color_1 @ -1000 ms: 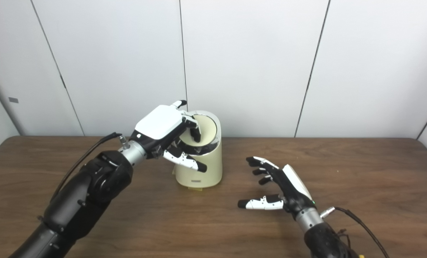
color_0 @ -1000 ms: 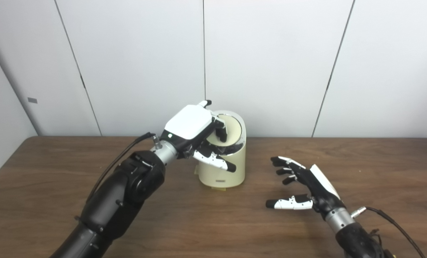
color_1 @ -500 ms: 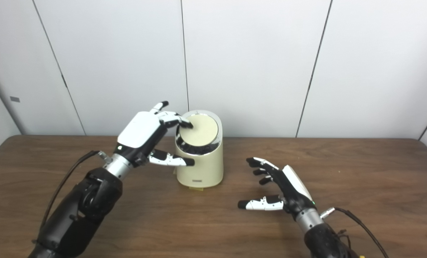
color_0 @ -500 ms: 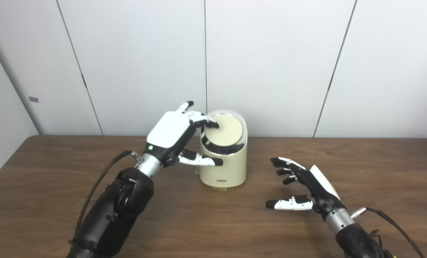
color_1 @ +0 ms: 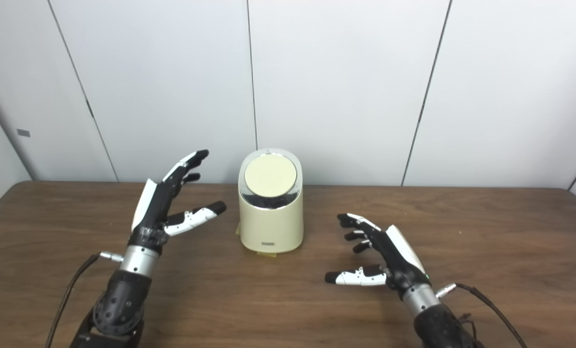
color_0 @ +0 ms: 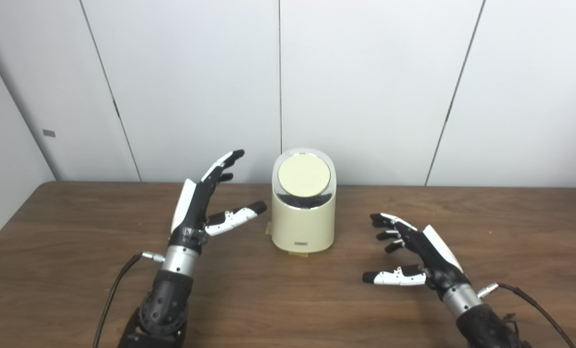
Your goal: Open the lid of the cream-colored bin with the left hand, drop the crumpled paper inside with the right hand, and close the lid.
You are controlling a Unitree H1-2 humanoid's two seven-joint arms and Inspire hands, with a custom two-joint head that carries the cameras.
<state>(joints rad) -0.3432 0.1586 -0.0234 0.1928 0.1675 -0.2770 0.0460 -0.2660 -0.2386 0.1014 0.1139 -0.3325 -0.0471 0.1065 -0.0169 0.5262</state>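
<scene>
My left hand (color_0: 198, 208) stands empty with fingers spread wide, palm turned toward the cream-colored bin (color_0: 303, 220), which sits upright just to its right on the table (color_0: 75, 270), near the wall and apart from the fingertips. The lid (color_0: 303, 175) lies shut, tilted toward me. My right hand (color_0: 420, 251) is low on the bin's other side, open and holding nothing; I see no crumpled paper, so the left is the nearer hand.

Pulled my left hand (color_0: 198, 210) back off the bin (color_0: 303, 227), fingers spread now, and its lid (color_0: 303, 176) is flat shut.
</scene>
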